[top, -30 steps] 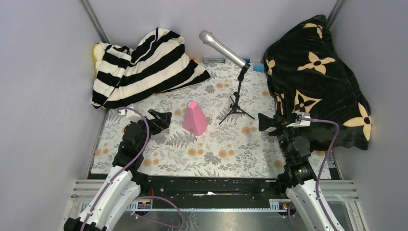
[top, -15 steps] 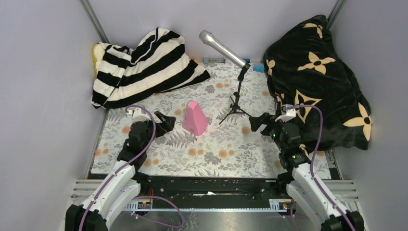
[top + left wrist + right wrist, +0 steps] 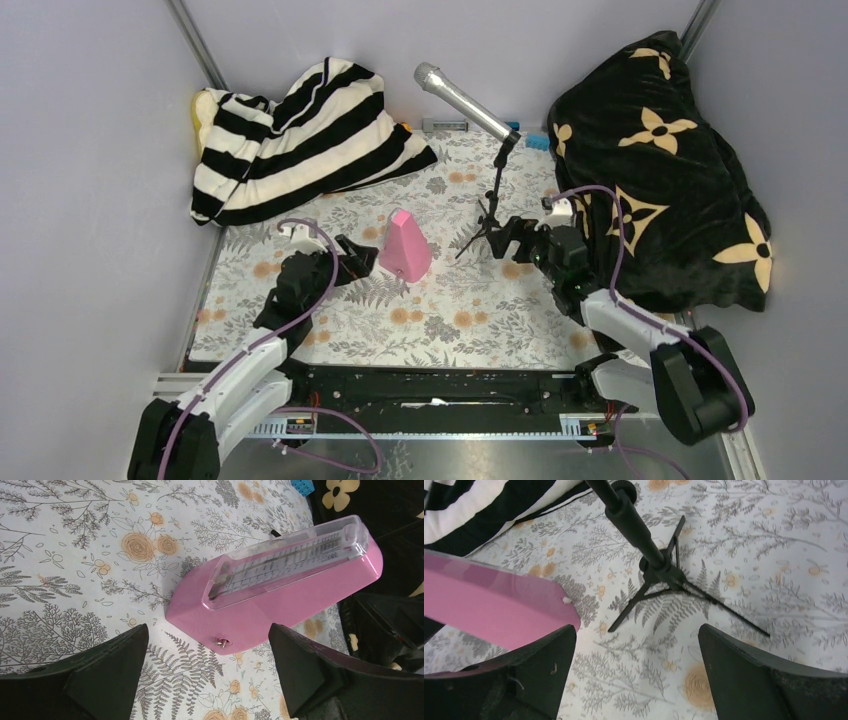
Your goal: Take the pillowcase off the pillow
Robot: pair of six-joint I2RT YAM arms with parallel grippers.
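The black and cream striped pillowcase [image 3: 300,135] lies bunched at the back left of the table, still over the pillow. Only the pillow's yellow edge [image 3: 201,106] shows at the far left. A corner of the striped fabric shows in the right wrist view [image 3: 479,500]. My left gripper [image 3: 355,256] is open and empty, low over the mat, well in front of the pillowcase; its jaws [image 3: 207,630] stand wide beside a pink metronome. My right gripper [image 3: 510,238] is open and empty at centre right; its jaws [image 3: 636,630] stand wide over the mat.
A pink metronome [image 3: 404,247] stands mid-table, right before my left gripper [image 3: 280,585]. A microphone on a tripod stand [image 3: 490,200] stands just beyond my right gripper [image 3: 649,555]. A black plush blanket with tan flowers [image 3: 660,170] fills the right side. The floral mat [image 3: 440,310] covers the table.
Both arms have reached inward. My left gripper moved right toward the metronome. My right gripper moved left and back toward the microphone stand. The pillowcase has not moved.
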